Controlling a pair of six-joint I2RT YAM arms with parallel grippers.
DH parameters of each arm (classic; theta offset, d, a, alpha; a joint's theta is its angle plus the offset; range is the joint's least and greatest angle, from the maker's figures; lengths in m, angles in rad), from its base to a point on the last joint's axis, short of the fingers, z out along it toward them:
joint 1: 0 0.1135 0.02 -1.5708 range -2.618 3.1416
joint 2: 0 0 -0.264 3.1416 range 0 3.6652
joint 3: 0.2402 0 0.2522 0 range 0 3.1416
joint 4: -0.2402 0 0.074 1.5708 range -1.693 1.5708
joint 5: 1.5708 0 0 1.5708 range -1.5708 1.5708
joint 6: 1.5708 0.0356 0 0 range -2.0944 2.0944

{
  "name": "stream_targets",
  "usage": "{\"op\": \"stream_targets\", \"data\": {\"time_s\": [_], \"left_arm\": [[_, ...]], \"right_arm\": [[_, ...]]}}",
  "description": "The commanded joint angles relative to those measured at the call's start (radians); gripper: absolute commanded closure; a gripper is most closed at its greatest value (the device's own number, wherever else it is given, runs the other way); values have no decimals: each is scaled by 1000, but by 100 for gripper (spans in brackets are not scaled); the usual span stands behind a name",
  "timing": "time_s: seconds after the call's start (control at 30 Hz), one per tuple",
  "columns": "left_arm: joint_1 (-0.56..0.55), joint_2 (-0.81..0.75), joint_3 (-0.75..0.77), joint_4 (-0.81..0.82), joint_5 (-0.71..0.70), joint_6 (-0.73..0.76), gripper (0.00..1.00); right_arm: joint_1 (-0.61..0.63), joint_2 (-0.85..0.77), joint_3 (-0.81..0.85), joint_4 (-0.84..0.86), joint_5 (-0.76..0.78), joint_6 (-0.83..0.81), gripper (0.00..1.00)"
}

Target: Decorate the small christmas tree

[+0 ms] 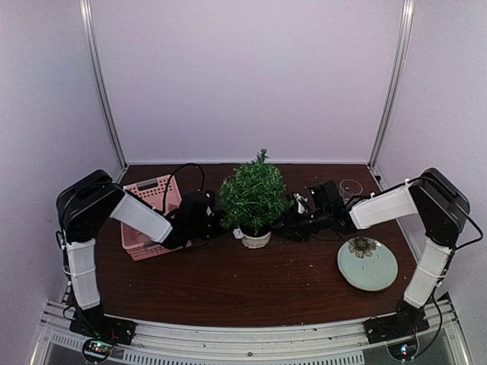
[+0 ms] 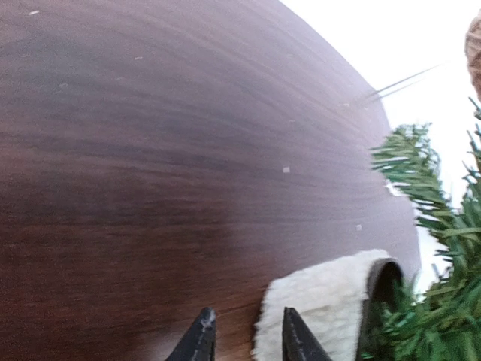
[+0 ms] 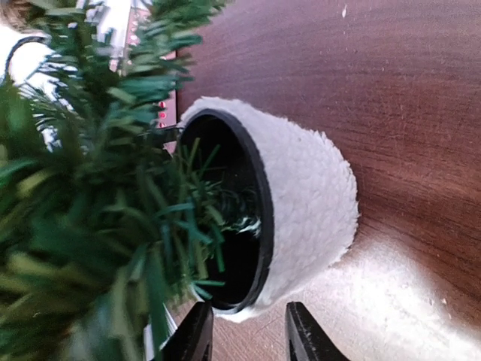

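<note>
The small christmas tree (image 1: 253,196) stands upright at the table's middle in its fuzzy white pot (image 1: 256,239). My left gripper (image 1: 218,225) is low at the pot's left and my right gripper (image 1: 286,224) low at its right. In the left wrist view the left gripper (image 2: 250,336) has its jaws apart with table and the pot's edge between them. One fingertip (image 2: 297,338) lies in front of the pot (image 2: 331,301), with green branches (image 2: 443,248) to the right. In the right wrist view the right gripper (image 3: 248,329) is open just short of the pot (image 3: 308,203). Foliage (image 3: 83,195) fills the left.
A pink perforated basket (image 1: 147,207) sits behind the left arm at the table's left. A pale green plate (image 1: 367,264) with a dark flower-like piece lies front right. A clear cup (image 1: 351,187) stands at the back right. White walls close in the back and sides.
</note>
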Motion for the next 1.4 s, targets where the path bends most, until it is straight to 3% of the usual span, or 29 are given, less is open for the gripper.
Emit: {"op": "stream_targets", "data": {"time_s": [0.0, 0.37, 0.67, 0.83, 1.03, 1.23, 1.37], "left_arm": [[10, -65, 22, -84, -72, 47, 69], [14, -212, 43, -363, -305, 75, 61], [35, -398, 48, -568, -400, 119, 54], [105, -539, 50, -767, -357, 167, 51], [313, -652, 64, -1048, -175, 271, 48], [492, -634, 70, -1136, 13, 420, 48], [550, -529, 136, -1146, 65, 472, 48]], "right_arm": [[-2, -76, -23, -45, 62, -28, 65], [-18, -185, -51, -185, 176, -86, 62], [-37, -305, -64, -316, 274, -149, 61], [-46, -366, -62, -380, 296, -194, 60], [-49, -438, -44, -444, 322, -266, 60], [-54, -500, -13, -501, 339, -332, 58], [-55, -522, 13, -543, 359, -385, 57]]}}
